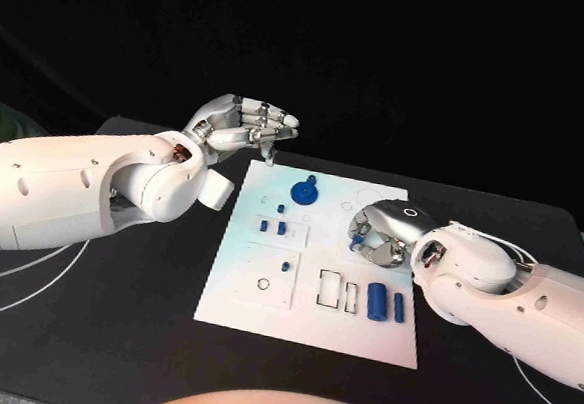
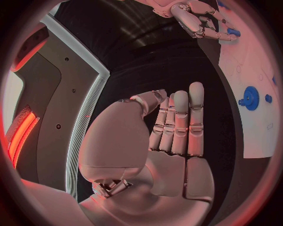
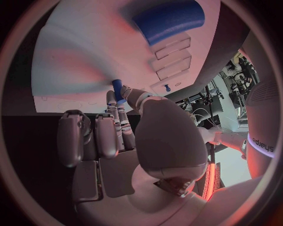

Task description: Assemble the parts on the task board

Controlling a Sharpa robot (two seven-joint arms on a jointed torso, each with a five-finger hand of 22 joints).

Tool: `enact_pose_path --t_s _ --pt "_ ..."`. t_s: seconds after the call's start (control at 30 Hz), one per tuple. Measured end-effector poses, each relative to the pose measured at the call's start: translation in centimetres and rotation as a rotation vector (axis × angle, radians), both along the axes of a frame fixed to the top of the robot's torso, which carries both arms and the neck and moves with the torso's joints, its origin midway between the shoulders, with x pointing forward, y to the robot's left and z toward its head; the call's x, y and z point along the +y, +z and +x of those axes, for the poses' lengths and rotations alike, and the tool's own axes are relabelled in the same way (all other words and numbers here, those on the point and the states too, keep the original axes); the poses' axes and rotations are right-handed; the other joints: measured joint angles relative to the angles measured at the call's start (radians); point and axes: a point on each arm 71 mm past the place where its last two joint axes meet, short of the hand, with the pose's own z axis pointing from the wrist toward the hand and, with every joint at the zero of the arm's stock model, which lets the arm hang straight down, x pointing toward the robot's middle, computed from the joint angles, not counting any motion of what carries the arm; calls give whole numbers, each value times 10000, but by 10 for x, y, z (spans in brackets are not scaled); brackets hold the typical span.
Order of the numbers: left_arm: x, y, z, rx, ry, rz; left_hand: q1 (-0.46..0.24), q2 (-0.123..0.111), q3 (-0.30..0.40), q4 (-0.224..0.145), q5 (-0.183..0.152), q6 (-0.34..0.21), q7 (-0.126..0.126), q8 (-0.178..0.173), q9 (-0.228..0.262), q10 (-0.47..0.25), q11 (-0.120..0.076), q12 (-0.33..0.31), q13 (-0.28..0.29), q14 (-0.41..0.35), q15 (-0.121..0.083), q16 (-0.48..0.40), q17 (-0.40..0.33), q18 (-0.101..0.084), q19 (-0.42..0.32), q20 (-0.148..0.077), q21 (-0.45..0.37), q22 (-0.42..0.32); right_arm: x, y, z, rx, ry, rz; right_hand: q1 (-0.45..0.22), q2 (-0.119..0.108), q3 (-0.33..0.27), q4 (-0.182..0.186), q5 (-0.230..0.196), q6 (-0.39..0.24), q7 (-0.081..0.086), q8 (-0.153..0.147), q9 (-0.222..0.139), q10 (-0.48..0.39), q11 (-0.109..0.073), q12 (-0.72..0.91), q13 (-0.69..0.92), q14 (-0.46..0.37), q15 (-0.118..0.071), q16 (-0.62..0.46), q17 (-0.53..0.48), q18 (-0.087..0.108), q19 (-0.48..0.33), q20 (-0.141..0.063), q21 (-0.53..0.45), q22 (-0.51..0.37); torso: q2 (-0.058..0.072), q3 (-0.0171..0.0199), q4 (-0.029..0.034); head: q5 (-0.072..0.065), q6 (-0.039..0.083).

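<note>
The black desk (image 1: 100,338) carries the white task board (image 1: 310,310) in its middle, and both arms reach over it from the two sides. On the board I see a blue gear (image 1: 303,192) near the far edge, two blue cylinders (image 1: 385,302) lying near the right side, and some smaller blue pieces in the slots at the left part.

The left hand (image 1: 245,125) hovers over the far left corner of the board; its fingers are lightly bent and apart, and it holds nothing. The gear lies on the board, well below it.

The right hand (image 1: 380,232) is down on the right part of the board. Between the thumb and a finger it pinches a small blue peg (image 3: 117,89), and the peg's end stands very close to the white surface.

I think the step in hand is to bring this peg to its place on the board. The next move calls for holding the peg upright over its hole, then pressing down gently. Which hole it is, I cannot tell.
</note>
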Motion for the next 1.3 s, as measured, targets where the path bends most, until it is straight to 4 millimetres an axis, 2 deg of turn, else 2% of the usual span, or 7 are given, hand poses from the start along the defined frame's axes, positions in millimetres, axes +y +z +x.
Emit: enact_pose_path --t_s 0.17,0.37,0.7,0.97,1.3 --pt "0 0 0 5 1 3 -40 40 0 0 0 0 0 0 0 0 0 0 0 0 0 0 -10 0 0 0 -36 0 0 0 -2 -118 -15 115 44 109 100 -98 -62 137 -70 145 86 214 -70 56 0 0 -72 0 -7 -2 31 -37 126 -1 3 -2 7 -2 -20" --pt "0 0 0 11 7 8 -40 40 0 0 0 0 0 0 1 0 0 0 1 0 0 0 -10 0 0 0 -37 -8 -6 6 -9 -372 -66 506 83 149 164 -163 -92 173 -107 220 90 267 -54 55 17 0 -72 38 7 -2 -4 -73 268 -1 -6 -4 12 9 -25" --pt "1 -1 1 17 24 17 -40 40 0 0 0 0 0 0 1 0 0 0 1 0 0 0 -9 0 0 0 -36 -9 -5 42 -24 -993 143 1577 110 174 133 -194 -54 191 -89 218 100 284 -69 54 28 36 -107 38 6 -2 -4 -72 386 -3 -23 -11 -5 12 15" --pt "-2 -1 1 18 -14 4 -40 40 0 0 0 0 0 0 2 -19 -20 0 2 0 0 0 -14 0 0 0 -36 -8 27 52 -44 -920 877 2444 110 173 162 -224 -56 195 -83 263 107 308 -91 53 28 0 -142 38 4 -3 -4 -72 465 -4 -13 -9 3 41 27" --pt "-6 -2 3 26 -82 -17 -40 40 0 0 0 0 0 -1 2 -36 -37 0 2 0 0 0 -19 0 0 0 -36 -7 81 30 -75 -90 1958 3129 109 170 151 -236 -62 208 -54 263 133 337 -87 52 26 0 -142 38 -4 -3 -4 -72 465 -5 -13 -23 24 88 12"
